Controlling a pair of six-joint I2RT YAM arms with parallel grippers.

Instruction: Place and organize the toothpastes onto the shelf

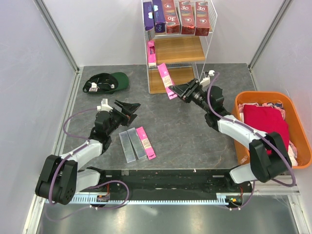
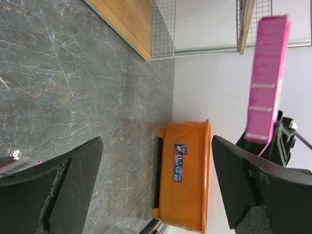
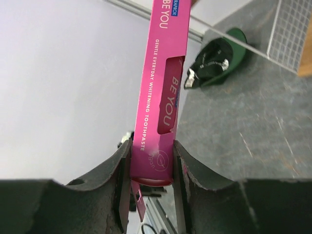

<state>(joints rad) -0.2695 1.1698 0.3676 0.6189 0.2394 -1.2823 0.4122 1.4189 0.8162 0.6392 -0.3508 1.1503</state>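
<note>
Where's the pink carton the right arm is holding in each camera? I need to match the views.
Top external: pink carton at centre, just in front of the shelf.
Left wrist: upper right, standing tall.
Right wrist: centre, clamped between the fingers.
Shared landmark: the shelf, seen in all three.

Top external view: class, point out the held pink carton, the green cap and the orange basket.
pink carton (image 1: 166, 78), top external view, mid-face.
green cap (image 1: 121, 81), top external view, brim.
orange basket (image 1: 265, 95), top external view, far rim.

Ten toothpastes (image 1: 146, 142), one shelf (image 1: 178, 49), one green cap (image 1: 118, 81), one orange basket (image 1: 259, 96)
</note>
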